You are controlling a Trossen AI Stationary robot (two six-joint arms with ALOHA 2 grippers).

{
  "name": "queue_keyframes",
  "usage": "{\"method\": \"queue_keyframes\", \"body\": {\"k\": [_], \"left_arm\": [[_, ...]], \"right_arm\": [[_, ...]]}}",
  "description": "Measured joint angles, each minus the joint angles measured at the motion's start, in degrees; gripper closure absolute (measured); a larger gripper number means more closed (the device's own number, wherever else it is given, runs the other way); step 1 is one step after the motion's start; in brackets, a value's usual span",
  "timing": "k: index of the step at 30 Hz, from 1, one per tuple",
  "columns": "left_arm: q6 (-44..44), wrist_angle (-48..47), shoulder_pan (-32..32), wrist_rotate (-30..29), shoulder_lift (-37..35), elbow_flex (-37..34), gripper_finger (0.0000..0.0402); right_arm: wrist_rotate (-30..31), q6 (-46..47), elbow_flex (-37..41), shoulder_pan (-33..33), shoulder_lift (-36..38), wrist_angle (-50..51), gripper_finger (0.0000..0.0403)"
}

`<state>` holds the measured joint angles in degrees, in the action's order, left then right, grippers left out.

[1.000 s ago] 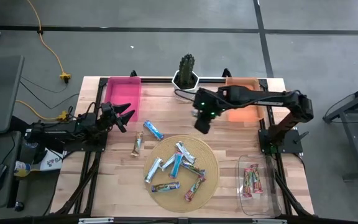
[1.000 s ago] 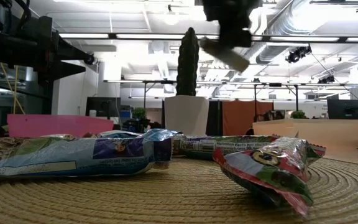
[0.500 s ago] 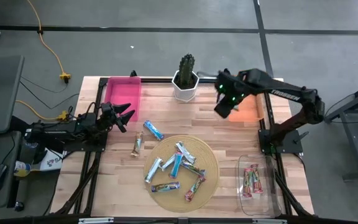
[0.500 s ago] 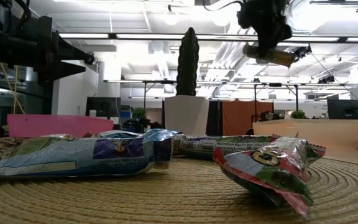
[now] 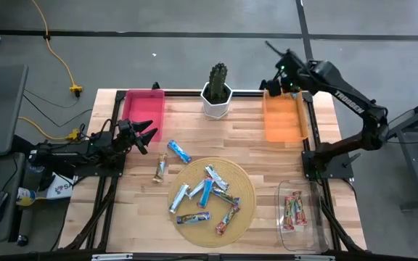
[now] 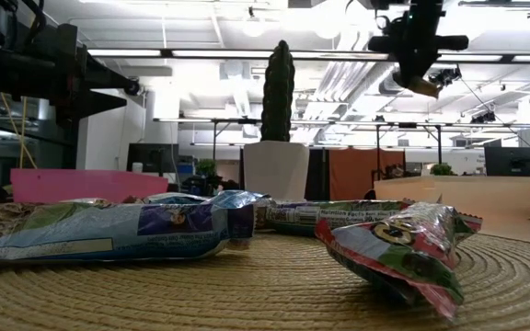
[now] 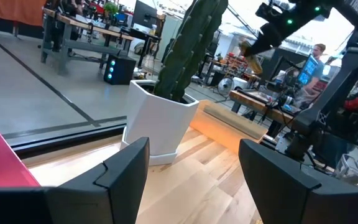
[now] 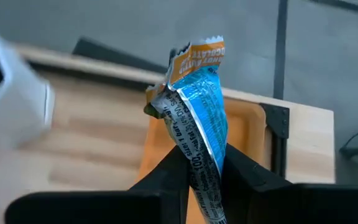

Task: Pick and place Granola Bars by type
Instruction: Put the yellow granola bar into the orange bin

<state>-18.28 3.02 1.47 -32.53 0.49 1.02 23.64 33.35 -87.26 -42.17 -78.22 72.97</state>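
Robotics lab or open-plan workshop: a light wooden slatted desk (image 5: 267,163) on a black metal frame stands on a grey concrete floor (image 5: 194,58) marked with dark tape lines, a yellow power cable (image 5: 60,61) trailing across it. The low view shows an industrial ceiling with exposed silver ducting (image 6: 486,37), strip lights and open beams, with rows of workbenches and dark monitors (image 6: 509,161) beyond. The left wrist view adds more benches with computers (image 7: 120,68) and a seated person (image 7: 316,56) at a screen.
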Motion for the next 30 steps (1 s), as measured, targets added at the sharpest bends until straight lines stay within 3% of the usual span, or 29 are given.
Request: {"method": "queue_keyframes", "body": {"k": [7,12,30], "left_arm": [[0.0,0.0,0.0,0.0,0.0,0.0,0.0156],[0.0,0.0,0.0,0.0,0.0,0.0,0.0156],[0.0,0.0,0.0,0.0,0.0,0.0,0.0156]], "right_arm": [[-1.7,5.2,0.0,-5.5,-2.2,-6.9,0.0348],[-9.6,5.4,0.0,-8.9,-7.0,-7.1,0.0348],[-22.2,0.3,0.0,-14.7,-17.9,6.3,0.0348]]}}
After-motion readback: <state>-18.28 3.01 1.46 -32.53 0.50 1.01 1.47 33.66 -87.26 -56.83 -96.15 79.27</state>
